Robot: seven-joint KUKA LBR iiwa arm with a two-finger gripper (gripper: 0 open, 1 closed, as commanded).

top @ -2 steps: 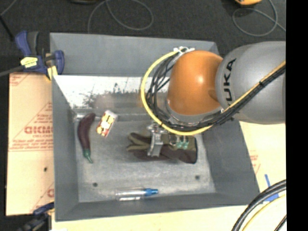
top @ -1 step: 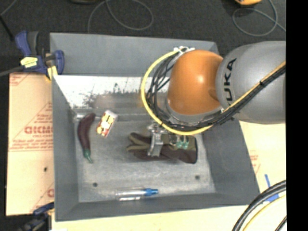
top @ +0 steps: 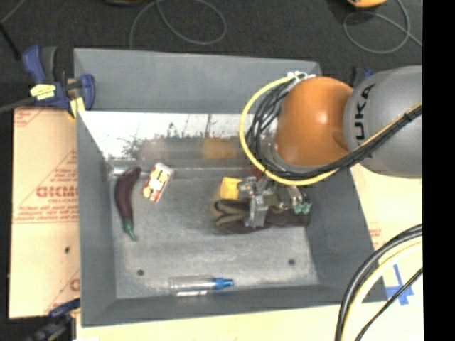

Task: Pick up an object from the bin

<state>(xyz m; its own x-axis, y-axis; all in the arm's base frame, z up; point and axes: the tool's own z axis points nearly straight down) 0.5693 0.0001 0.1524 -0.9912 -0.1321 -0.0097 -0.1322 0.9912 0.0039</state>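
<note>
My gripper [top: 256, 215] is down in the right half of the bin, its fingers pressed onto a dark brown, lumpy soft thing [top: 231, 217] that lies on the bin floor. The fingertips are buried against that thing. A small yellow block [top: 229, 187] sits just behind and left of the gripper, touching the dark thing.
A purple eggplant toy [top: 127, 198] lies along the left wall, with a small white and red-yellow packet [top: 157, 182] beside it. A clear pen with a blue cap [top: 201, 285] lies near the front wall. The orange cover and cables hang over the bin's back right.
</note>
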